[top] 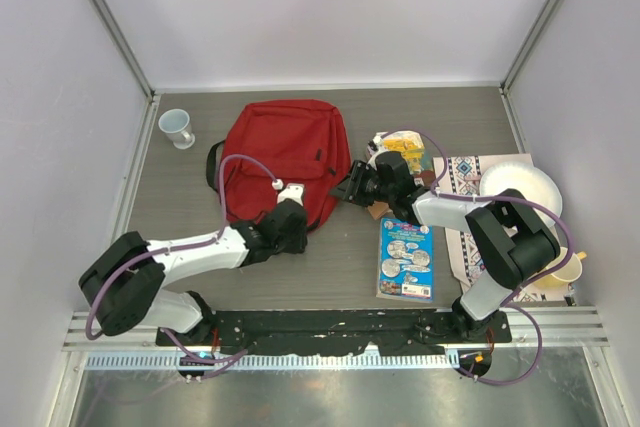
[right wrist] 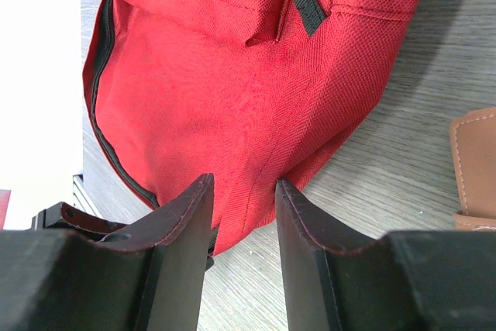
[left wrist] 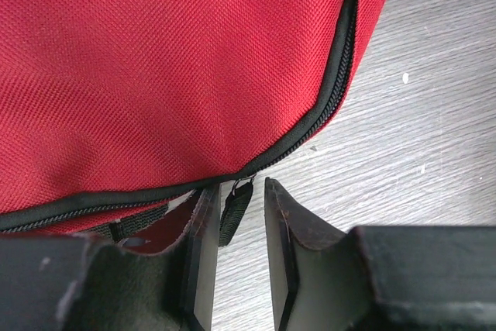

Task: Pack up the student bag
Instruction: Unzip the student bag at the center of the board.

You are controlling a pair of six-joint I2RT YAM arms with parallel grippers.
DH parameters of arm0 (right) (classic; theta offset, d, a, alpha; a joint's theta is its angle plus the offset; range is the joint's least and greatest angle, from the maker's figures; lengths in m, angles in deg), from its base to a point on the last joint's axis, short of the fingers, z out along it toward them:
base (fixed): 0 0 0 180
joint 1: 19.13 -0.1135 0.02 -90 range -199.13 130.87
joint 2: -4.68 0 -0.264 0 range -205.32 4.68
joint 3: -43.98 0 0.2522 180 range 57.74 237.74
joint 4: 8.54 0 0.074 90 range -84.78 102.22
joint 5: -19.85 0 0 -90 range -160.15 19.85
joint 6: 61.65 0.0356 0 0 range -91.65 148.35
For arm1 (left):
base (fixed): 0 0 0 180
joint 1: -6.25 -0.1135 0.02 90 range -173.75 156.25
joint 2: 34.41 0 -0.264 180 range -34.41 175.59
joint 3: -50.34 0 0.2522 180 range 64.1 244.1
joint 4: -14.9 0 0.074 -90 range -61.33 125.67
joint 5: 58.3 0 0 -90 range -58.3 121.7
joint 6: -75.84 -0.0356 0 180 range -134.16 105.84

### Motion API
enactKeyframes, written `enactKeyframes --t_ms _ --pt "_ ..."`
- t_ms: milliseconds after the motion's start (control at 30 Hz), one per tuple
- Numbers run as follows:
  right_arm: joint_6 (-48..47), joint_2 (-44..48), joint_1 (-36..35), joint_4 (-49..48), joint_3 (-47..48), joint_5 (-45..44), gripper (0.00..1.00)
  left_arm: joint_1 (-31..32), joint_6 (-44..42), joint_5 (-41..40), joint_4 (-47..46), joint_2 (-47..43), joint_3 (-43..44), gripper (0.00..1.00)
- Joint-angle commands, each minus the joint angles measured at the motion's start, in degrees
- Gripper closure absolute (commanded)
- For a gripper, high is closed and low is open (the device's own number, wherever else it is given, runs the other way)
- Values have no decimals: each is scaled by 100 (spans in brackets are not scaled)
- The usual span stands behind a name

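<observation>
Barely started, I'd say. The bag (top: 285, 147) lies flat on the table (top: 180, 207), in the middle toward the back, and its zipper (left wrist: 341, 75) looks shut along every stretch I can see. Nothing seems packed: the book (top: 407, 259) sits out on the table to the bag's right, near the front. The cup (top: 177, 127) is off to the left and the plate (top: 520, 187) far right. Which of those are meant to go in, I can't say.

The left gripper (left wrist: 240, 187) is at the bag's near edge with its jaws narrowly apart around the zipper pull (left wrist: 235, 207). There's a sliver of gap on one side, so it isn't pinched yet. The right gripper (right wrist: 244, 184) is at the bag's right edge and still part open around a fold of the red fabric, probably to steady the bag.

So my read is that this is the opening step — grab the pull and unzip. Loading the bag and zipping it shut are all left to do.
</observation>
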Motion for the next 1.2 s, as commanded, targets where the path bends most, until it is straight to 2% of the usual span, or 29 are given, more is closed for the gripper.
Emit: enactKeyframes --t_ms 0,67,167,200,400,533,700,767,833,867,967,1067,1167 --pt "10 248 -29 -258 9 133 57 -47 63 -19 -341 143 205 71" --pt "10 248 -20 -249 9 134 57 -47 90 -19 -385 204 196 74" --pt "27 239 -20 -249 0 125 57 -38 125 -28 -438 257 187 90" --pt "27 239 -20 -258 0 125 57 -47 134 -28 -447 275 187 99" --pt "-8 195 -20 -258 35 20 57 -47 230 -133 -447 65 73 100" --pt "-253 125 -2 110 307 -226 57 -38 230 -265 -114 -234 -50 100" --pt "-421 -59 94 384 747 -393 68 -38 283 -493 457 -516 -94 100" --pt "-403 -112 156 384 808 -394 68 -38 283 -582 686 -621 -103 100" --pt "-342 -138 182 296 826 -167 66 -38 318 -565 705 -718 -138 100" --pt "-324 -121 191 252 809 -113 58 -29 344 -547 661 -736 -164 100" --pt "-192 115 191 225 581 -7 42 -38 467 -380 424 -753 -200 100" --pt "-70 650 191 348 72 -77 36 -38 555 -266 186 -692 -156 100" --pt "308 1116 86 7 -553 203 35 -29 512 -169 72 -587 -33 100"
